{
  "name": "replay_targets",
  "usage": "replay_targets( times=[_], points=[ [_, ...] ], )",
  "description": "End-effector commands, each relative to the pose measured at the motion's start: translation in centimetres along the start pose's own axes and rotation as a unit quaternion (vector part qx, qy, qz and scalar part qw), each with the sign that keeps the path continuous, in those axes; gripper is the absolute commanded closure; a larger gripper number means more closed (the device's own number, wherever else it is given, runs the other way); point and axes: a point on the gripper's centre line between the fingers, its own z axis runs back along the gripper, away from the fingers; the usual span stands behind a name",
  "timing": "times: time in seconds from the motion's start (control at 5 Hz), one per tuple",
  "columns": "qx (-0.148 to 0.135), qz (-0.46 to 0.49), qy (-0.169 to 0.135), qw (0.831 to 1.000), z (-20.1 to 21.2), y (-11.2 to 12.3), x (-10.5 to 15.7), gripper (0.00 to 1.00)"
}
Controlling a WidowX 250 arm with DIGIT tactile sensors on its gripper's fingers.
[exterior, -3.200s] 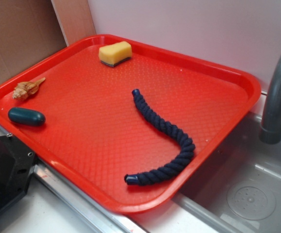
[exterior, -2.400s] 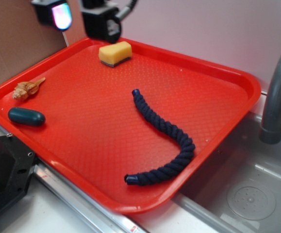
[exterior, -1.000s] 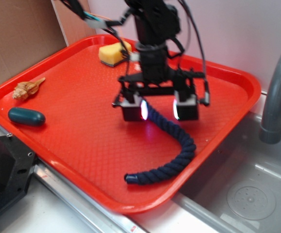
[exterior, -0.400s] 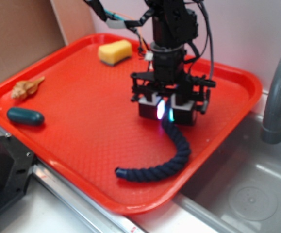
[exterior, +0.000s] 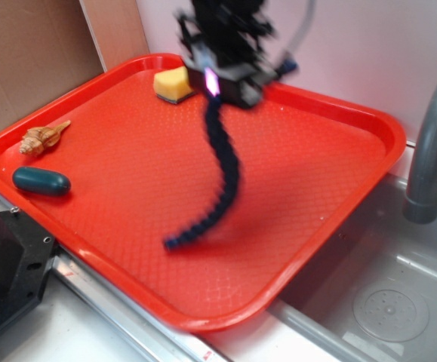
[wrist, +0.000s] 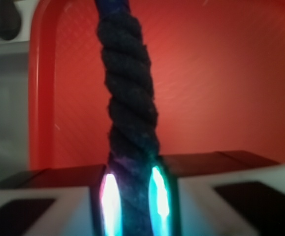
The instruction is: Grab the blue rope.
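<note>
The blue rope (exterior: 226, 170), dark navy and twisted, hangs from my gripper (exterior: 222, 81), which is shut on its upper end high over the back of the red tray (exterior: 354, 121). Its lower end (exterior: 174, 242) dangles near the tray's front, blurred by motion. In the wrist view the rope (wrist: 128, 113) runs up the picture from between the two glowing pads (wrist: 109, 199), squeezed tight from both sides, with the tray's floor far below.
A yellow sponge (exterior: 171, 83) lies at the tray's back, partly behind the gripper. A tan seashell (exterior: 43, 137) and a dark teal oval object (exterior: 41, 181) rest at the left. A grey faucet (exterior: 429, 143) and sink basin (exterior: 384, 302) stand to the right.
The gripper came down onto the rope's upper part, shut on it, and has risen toward the back of the tray. The rope has left the tray floor and swings below.
</note>
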Motion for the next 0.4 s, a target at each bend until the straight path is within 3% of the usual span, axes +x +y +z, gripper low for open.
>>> replay_targets(
  times=[0.0, 0.2],
  points=[
    [0.035, 0.019, -0.021, 0.999, 8.7, 4.2, -1.5, 1.0],
    [0.051, 0.05, -0.01, 0.997, 10.4, 5.0, -2.3, 1.0]
  ],
)
